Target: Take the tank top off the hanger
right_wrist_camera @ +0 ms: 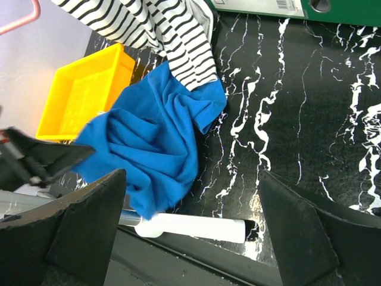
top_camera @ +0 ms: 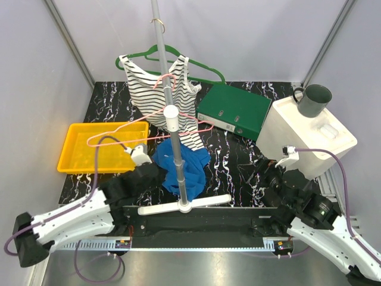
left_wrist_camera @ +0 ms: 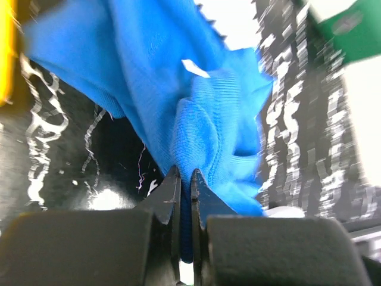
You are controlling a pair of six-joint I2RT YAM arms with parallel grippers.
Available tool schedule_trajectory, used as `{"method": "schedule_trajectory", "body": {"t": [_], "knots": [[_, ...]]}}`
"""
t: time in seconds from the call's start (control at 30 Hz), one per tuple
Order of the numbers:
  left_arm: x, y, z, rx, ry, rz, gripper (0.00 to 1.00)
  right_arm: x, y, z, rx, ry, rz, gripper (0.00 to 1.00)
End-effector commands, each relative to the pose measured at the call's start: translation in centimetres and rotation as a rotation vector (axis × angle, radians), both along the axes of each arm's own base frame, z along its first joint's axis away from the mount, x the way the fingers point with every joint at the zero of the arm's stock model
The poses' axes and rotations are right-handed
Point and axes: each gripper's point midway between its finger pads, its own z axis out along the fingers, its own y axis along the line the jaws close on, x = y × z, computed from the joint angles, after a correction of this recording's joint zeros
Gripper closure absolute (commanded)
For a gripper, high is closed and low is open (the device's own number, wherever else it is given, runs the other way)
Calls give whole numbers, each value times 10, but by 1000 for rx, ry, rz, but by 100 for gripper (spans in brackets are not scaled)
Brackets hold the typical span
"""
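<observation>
A striped tank top [top_camera: 152, 89] hangs on a green hanger [top_camera: 202, 70] hooked over the upright pole of a stand [top_camera: 177, 167], toward 12 o'clock on the black marbled table [top_camera: 238, 173]. Its hem drops behind a pink wire hanger [top_camera: 119, 130] on the same pole. Just below, at the pole's foot near the table's centre, a blue garment [top_camera: 193, 167] lies crumpled, touching the striped hem. The left claw [left_wrist_camera: 183, 182] reaches in from 8 o'clock, its fingers pinched tight on a fold of the blue fabric. The right claw [right_wrist_camera: 190, 176] sits at 4 o'clock, spread wide and holding nothing. A yellow tray [top_camera: 74, 156] lies at 9 o'clock and a green binder [top_camera: 235, 110] at 1 o'clock. At 3 o'clock, a white box [top_camera: 297, 134] carries a grey mug [top_camera: 314, 100].
</observation>
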Motion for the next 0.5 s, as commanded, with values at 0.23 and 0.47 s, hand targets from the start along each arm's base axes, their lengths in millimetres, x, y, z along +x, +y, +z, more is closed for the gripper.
{"method": "schedule_trajectory", "body": {"t": [0.23, 0.47], "knots": [[-13, 120, 85, -51, -247, 315, 100, 5, 9, 24, -27, -93, 55, 0], [-19, 191, 175, -18, -462, 511, 100, 5, 15, 37, -30, -124, 89, 0]]}}
